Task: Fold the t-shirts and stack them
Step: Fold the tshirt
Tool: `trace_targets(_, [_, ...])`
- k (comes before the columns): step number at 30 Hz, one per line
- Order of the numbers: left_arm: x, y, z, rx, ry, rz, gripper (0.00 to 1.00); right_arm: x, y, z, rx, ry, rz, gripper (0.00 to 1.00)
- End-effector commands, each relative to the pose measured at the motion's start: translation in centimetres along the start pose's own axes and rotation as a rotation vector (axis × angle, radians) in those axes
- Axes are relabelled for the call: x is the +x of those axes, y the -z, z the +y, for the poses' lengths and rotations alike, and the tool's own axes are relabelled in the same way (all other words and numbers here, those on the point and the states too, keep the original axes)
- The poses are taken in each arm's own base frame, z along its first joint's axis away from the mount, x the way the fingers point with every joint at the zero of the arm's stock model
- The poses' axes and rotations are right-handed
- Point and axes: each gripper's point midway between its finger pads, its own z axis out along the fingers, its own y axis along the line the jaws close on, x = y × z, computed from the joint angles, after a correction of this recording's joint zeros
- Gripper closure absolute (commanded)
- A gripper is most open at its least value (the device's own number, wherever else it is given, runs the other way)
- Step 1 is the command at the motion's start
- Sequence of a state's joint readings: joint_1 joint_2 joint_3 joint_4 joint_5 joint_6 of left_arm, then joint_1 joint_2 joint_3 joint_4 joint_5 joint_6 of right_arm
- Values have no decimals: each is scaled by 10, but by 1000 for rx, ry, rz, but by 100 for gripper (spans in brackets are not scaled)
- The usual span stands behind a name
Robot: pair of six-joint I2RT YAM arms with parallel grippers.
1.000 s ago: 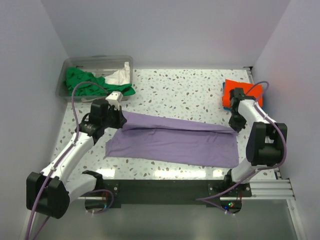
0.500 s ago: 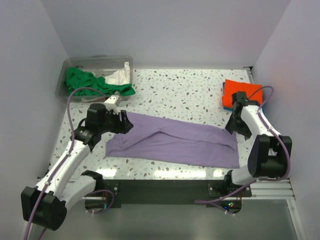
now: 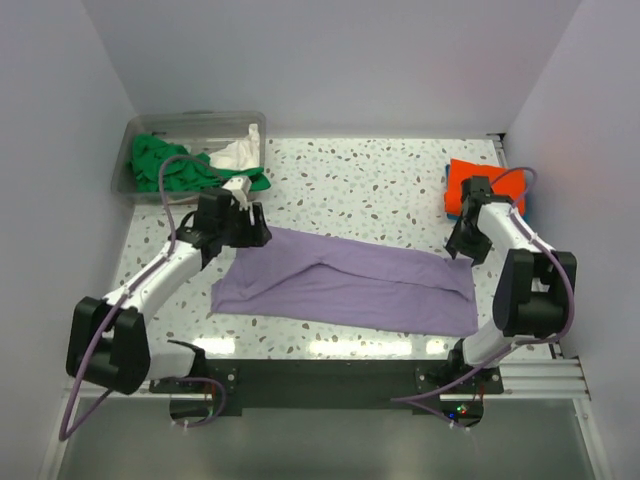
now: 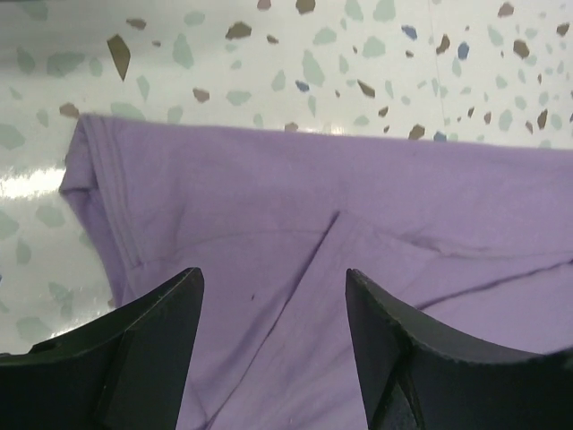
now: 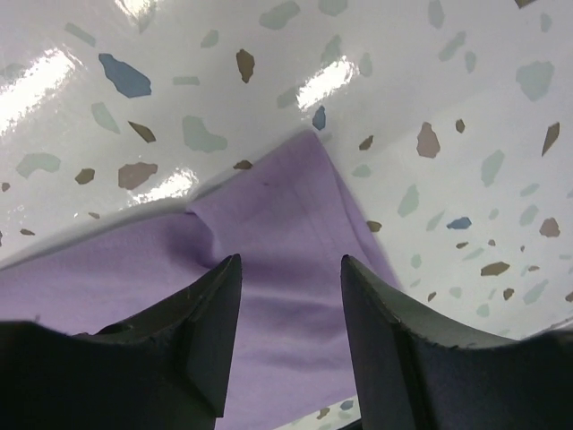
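The lavender t-shirt (image 3: 345,285) lies spread as a long folded band across the near half of the speckled counter (image 3: 370,180), its far edge slanting from left to right. Only the top view takes in the rest: a clear tub (image 3: 190,120) in the far left corner holds a crumpled green shirt (image 3: 165,160) and a white shirt (image 3: 238,152), and an orange shirt (image 3: 478,183) sits folded at the far right on a blue shirt (image 3: 449,173) that shows only as a thin edge. The wrist views add the close detail. Below the left claw (image 4: 273,282) are a stitched hem at the shirt's far left corner and a crease running through the cloth. Below the right claw (image 5: 291,269) the far right corner tapers to a point on the glossy counter. The left arm reaches forward and inward, with its claw (image 3: 252,226) over that left corner, jaws wide apart and nothing between them. The right arm is bent sharply at the counter's right side, and its claw (image 3: 462,245) points down by the right corner, jaws parted and empty, near the orange shirt.
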State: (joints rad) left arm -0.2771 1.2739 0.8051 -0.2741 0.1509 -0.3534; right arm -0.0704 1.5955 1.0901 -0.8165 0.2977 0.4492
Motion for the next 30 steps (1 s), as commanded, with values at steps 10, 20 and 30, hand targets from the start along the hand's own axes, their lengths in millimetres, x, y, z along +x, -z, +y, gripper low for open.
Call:
trace_targets(10, [-57,-72,-11,60,6,-126,29,-29,-26,7,-87,-52,-38,52])
trace_targets(20, [-26,-104,13,-35,56,10,27,-16,-54,4,-77,-67,38,61])
trace_targets(30, [-7,-111,34,-129,69,56,26,-13,-67,-12,34,-70,77,100])
